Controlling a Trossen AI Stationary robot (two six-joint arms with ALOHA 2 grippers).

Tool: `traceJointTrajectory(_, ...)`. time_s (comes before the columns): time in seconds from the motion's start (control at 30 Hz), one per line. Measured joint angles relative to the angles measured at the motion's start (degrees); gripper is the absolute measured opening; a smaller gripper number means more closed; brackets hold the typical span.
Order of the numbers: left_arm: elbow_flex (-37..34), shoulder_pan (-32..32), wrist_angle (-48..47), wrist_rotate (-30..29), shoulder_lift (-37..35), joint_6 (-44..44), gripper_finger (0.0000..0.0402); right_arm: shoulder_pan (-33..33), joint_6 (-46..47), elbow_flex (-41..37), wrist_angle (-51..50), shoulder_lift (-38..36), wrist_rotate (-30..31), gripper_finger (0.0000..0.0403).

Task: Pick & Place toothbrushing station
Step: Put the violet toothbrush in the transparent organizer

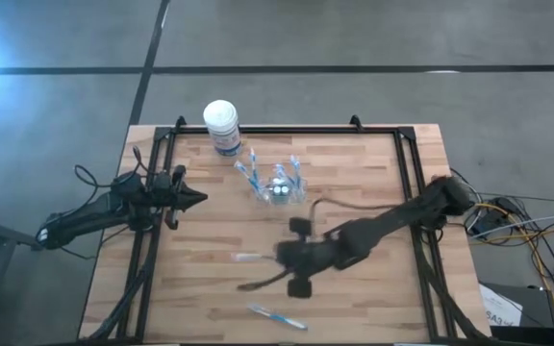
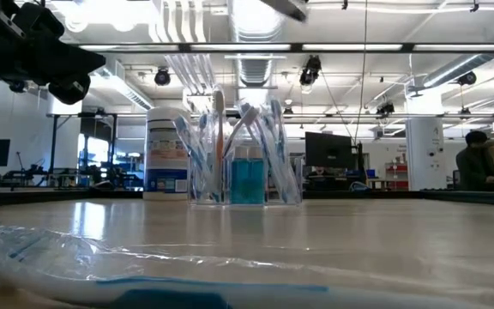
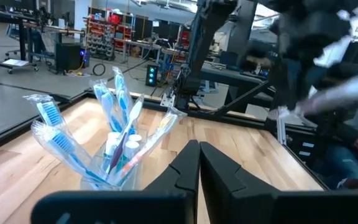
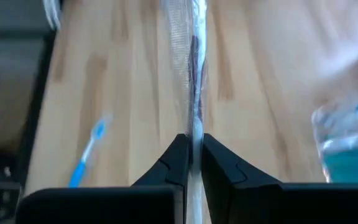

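Your right hand (image 4: 194,158) is pinched on a slim toothbrush (image 4: 196,81) in crinkly clear wrap, its dark tapered fingers meeting on the thin shaft over the pale wood-plank table (image 1: 354,288). The left hand (image 3: 199,163) sits fully closed and empty near the table's left edge, pointing at the clear plastic cup (image 1: 281,191). That cup stands near the table's far side, bristling with wrapped blue-and-white brushes (image 3: 114,134). Another loose brush (image 1: 277,315) lies flat near the front edge. A white-lidded tub (image 1: 222,126) stands at the far edge.
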Motion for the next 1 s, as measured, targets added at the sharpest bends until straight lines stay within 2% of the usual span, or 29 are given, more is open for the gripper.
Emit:
traceJointTrajectory(0.2, 0.00, 0.00, 0.01, 0.00, 0.09, 0.01, 0.0012, -0.31, -4.23, -24.39, 32.39, -17.50, -3.14, 0.0018)
traceJointTrajectory(0.27, 0.00, 0.00, -0.01, 0.00, 0.13, 0.01, 0.0011, -0.29, -5.11, -32.07, 41.04, -22.53, -2.12, 0.0018)
traceJointTrajectory(0.33, 0.00, 0.00, 0.01, -0.01, 0.13, 0.01, 0.0010, -0.38, -6.67, -39.83, 49.25, -26.34, -0.37, 0.0018)
traceJointTrajectory(0.5, 0.00, 0.07, 0.01, -0.01, 0.13, 0.01, 0.0013, -1.44, -11.20, -56.92, 71.56, -35.41, -0.40, 0.0018)
traceJointTrajectory(0.67, 0.00, 0.04, 0.04, -0.80, 0.13, -0.01, 0.0012, -3.99, -11.16, -67.58, 73.82, -45.29, 0.09, 0.0018)
traceJointTrajectory(1.0, 0.00, 0.04, 0.04, -1.56, 0.13, -0.02, 0.0013, -8.87, -11.08, -82.80, 78.27, -67.10, 1.25, 0.0018)
